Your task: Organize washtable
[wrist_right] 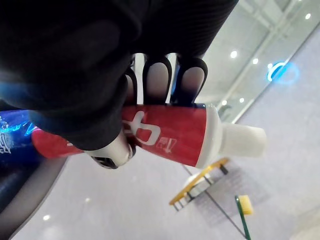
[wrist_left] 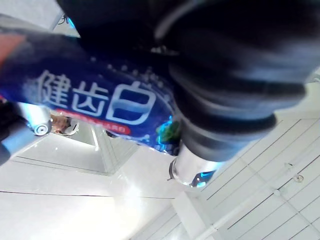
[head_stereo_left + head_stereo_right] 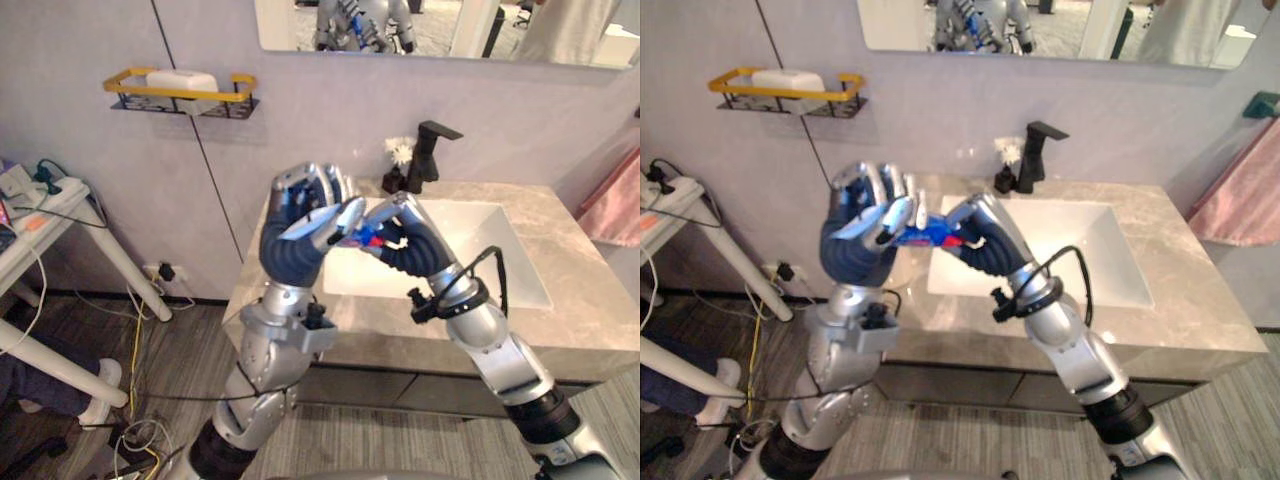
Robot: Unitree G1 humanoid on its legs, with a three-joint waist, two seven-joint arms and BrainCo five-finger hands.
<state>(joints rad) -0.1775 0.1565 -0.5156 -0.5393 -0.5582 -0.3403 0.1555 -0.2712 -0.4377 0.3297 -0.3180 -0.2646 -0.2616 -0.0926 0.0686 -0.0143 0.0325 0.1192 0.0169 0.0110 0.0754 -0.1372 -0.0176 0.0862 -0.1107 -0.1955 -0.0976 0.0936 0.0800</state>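
Toothpaste tube (image 3: 935,238) light, soft, slick; left hand (image 3: 855,240) pinches blue tail, right hand (image 3: 992,242) clamps red end near cap (image 1: 242,140). Best hold: stiff shoulder.

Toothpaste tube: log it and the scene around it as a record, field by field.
tube: blue and red with a white cap, held in the air between both hands
left hand: shut on the blue end
right hand: shut on the red end, near the cap
sink: white, set in the stone counter
faucet: black, behind the sink
shelf: yellow rail, on the wall, holds a white item
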